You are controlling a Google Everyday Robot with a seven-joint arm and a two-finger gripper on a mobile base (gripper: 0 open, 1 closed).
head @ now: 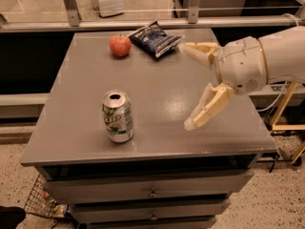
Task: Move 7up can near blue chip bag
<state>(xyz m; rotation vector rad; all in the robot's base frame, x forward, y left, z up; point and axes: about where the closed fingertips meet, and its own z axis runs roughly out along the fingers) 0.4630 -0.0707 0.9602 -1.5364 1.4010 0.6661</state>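
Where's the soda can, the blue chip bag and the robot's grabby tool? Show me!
silver-white 7up can [117,118]: camera view, its side label.
crinkled navy-blue foil chip bag [155,38]: camera view, its middle.
cream two-finger tool [186,86]: camera view, midway between its open fingertips, over the right of the grey table [157,99].

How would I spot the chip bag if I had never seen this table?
On the grey table, look to the far edge. The blue chip bag lies flat just right of the apple; the open gripper hangs over the table's right side. Unlike the round apple and upright 7up can, it is crinkled dark foil.
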